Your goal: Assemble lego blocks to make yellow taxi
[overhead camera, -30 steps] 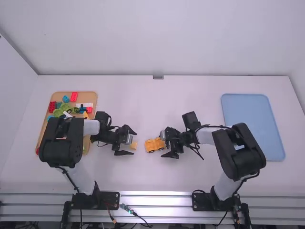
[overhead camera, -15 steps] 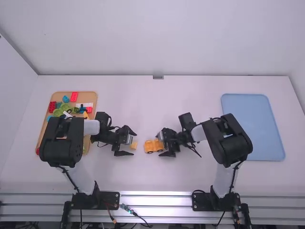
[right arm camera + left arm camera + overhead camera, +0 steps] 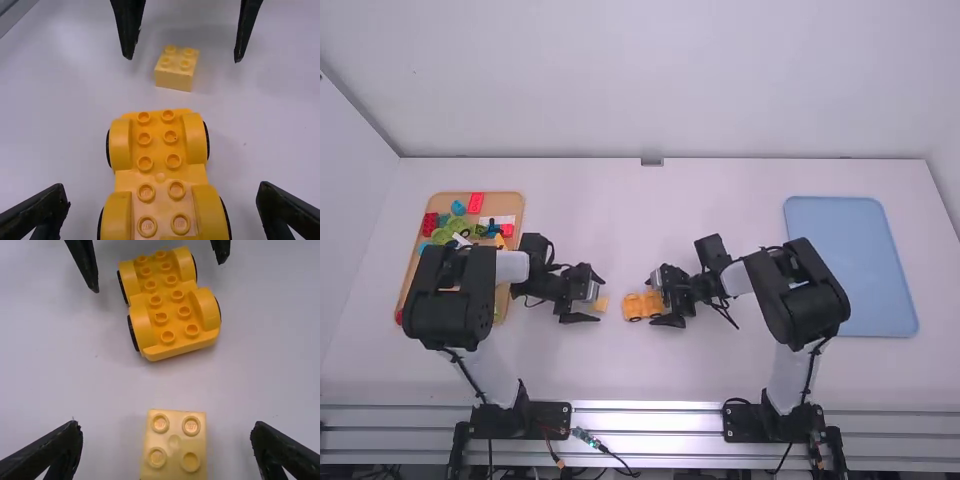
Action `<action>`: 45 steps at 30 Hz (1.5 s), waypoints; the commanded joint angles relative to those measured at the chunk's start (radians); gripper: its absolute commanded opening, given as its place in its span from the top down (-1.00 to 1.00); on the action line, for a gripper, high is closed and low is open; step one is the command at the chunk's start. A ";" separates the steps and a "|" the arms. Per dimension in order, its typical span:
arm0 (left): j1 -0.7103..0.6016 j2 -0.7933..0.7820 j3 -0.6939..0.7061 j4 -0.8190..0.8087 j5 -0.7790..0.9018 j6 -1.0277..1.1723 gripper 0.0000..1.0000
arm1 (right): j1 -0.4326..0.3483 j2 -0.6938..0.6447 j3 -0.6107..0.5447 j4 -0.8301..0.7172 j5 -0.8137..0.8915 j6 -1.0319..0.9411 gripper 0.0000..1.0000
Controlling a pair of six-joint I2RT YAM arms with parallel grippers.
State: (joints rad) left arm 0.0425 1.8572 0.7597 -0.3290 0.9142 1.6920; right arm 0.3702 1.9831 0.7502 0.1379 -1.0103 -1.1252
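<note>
The left gripper (image 3: pixel 599 297) stands open around a small pale yellow block (image 3: pixel 601 304) left of the table's middle. In the left wrist view the block (image 3: pixel 174 445), with studs on top, sits between the apart fingers of the left gripper (image 3: pixel 166 442), untouched. Facing it, the right gripper (image 3: pixel 660 297) is open at the yellow wheeled car base (image 3: pixel 635 306). The right wrist view has the car base (image 3: pixel 165 170), studs up on its black wheels, reaching in between the spread fingers of the right gripper (image 3: pixel 162 202). A gap separates block and car base.
Beneath and beyond the left arm lies a tan tray (image 3: pixel 510 205) with several colored pieces, including a red block (image 3: pixel 475 203) and green ones (image 3: pixel 450 230). A blue tray (image 3: pixel 850 265) rests at the table's right side.
The right arm has shifted, its elbow moving left and its gripper slightly left, with the car base a touch further left too. The left arm has kept still.
</note>
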 commanded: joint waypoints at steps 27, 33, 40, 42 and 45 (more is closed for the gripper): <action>-0.002 0.010 -0.113 0.199 0.016 -0.158 -0.06 | 0.005 0.019 -0.010 -0.005 -0.010 0.006 -0.99; -0.003 0.010 -0.112 0.196 0.016 -0.159 0.32 | 0.005 0.019 -0.010 -0.003 -0.010 0.000 -0.99; -0.003 0.010 -0.112 0.196 0.025 -0.159 0.62 | 0.005 0.019 -0.010 0.004 0.011 0.002 -0.99; -0.003 0.010 -0.112 0.196 0.058 -0.159 0.85 | 0.005 0.019 -0.010 0.021 0.027 0.039 -0.99; -0.003 0.010 -0.112 0.196 0.110 -0.158 0.96 | 0.005 0.019 -0.010 0.051 0.051 0.113 -0.99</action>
State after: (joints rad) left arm 0.0422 1.8572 0.6579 -0.1261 0.9474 1.5372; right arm 0.3702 1.9831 0.7479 0.1822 -0.9798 -1.0794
